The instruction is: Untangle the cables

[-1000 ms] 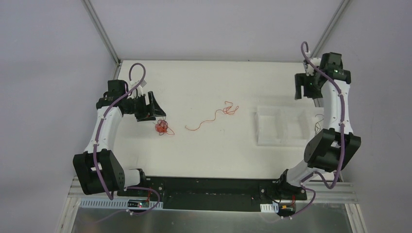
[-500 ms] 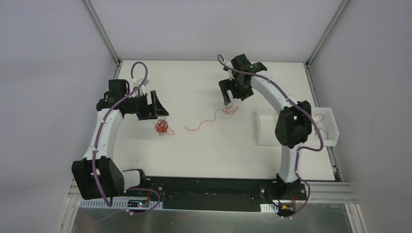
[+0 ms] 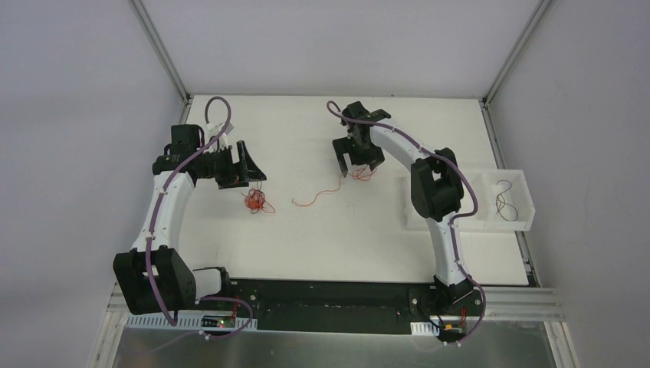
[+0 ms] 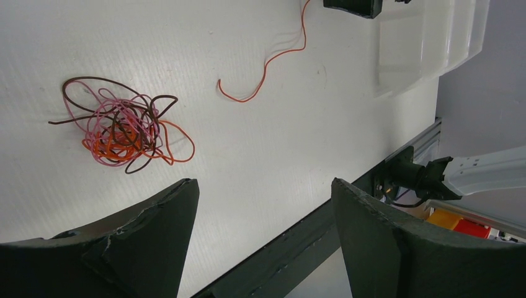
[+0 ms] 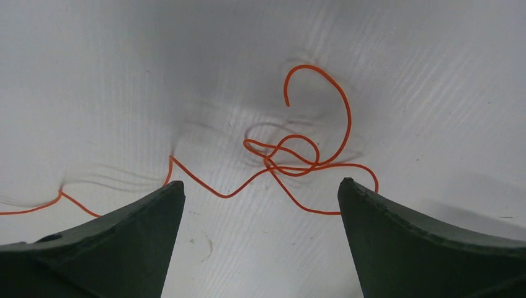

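Observation:
A small wad of cables [image 3: 256, 202], orange, pink and dark brown, lies on the white table left of centre; it also shows in the left wrist view [image 4: 121, 130]. My left gripper [image 3: 255, 177] is open and empty, just behind and above the wad [image 4: 263, 183]. A loose orange cable [image 3: 326, 189] runs from mid-table up to a curly knot at its right end. My right gripper [image 3: 357, 169] is open and empty, right over that knot [image 5: 291, 158], jaws wide on either side [image 5: 260, 183].
A clear plastic bin [image 3: 523, 181] stands at the table's right edge with a thin black cable [image 3: 502, 198] in it. The bin also shows in the left wrist view [image 4: 428, 43]. The black front rail [image 3: 329, 295] runs along the near edge.
My right arm has swung from the far right, by the bin, leftward to mid-table and lowered over the loose orange cable's knot. The left arm has barely moved.

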You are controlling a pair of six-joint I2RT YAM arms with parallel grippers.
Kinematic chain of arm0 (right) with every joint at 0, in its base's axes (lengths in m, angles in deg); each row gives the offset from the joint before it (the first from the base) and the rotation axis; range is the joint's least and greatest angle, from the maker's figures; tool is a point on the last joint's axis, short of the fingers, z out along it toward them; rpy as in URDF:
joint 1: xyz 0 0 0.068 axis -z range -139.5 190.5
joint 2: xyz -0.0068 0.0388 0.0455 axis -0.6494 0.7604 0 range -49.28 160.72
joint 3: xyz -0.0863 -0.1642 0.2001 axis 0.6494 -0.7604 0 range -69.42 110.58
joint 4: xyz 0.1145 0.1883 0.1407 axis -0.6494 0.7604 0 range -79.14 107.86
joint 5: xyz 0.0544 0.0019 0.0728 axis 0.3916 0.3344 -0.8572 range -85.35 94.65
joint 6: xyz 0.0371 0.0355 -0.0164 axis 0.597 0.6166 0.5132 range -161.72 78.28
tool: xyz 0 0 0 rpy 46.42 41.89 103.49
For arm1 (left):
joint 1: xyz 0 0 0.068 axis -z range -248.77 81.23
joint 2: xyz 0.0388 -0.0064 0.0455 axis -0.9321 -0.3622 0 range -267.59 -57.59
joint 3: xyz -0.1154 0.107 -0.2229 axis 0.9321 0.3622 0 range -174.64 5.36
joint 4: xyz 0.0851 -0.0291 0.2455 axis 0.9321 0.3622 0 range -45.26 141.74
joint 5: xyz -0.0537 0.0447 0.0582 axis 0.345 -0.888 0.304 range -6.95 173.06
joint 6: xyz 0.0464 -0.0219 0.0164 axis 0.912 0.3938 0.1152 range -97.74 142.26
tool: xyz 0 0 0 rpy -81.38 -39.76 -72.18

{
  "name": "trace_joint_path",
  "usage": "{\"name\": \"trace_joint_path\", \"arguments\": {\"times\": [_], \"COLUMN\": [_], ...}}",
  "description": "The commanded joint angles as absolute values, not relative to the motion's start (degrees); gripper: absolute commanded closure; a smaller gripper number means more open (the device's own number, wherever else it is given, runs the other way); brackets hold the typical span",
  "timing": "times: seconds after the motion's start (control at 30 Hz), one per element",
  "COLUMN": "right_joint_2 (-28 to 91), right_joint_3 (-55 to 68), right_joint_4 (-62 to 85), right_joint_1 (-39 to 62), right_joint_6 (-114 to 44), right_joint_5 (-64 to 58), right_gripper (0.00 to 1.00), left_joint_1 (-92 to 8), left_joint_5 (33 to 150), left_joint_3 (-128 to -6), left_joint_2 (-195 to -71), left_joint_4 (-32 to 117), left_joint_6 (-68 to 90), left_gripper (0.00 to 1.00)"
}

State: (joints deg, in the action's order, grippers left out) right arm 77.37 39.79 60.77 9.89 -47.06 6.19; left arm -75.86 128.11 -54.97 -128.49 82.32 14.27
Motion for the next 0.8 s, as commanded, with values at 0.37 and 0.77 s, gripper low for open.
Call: {"name": "trace_joint_path", "arguments": {"times": [0.37, 0.77], "right_joint_2": [81.59, 60.39], "right_joint_3": [39.28, 33.52], "right_joint_4": [55.85, 59.24], "right_joint_1": [9.77, 15.68], "right_joint_6": [-48.85, -47.74], "right_joint_5": [5.27, -11.97], "right_gripper": [0.46, 1.0], "left_joint_1": [-75.61, -75.62], "left_joint_5": [129.58, 129.61], "left_joint_3": [-55.61, -55.3], "left_joint_2": [-128.6, -125.71], "left_joint_4": [79.98, 79.9], "left_joint_6": [12.64, 12.68], "left_gripper": [0.21, 0.21]}}
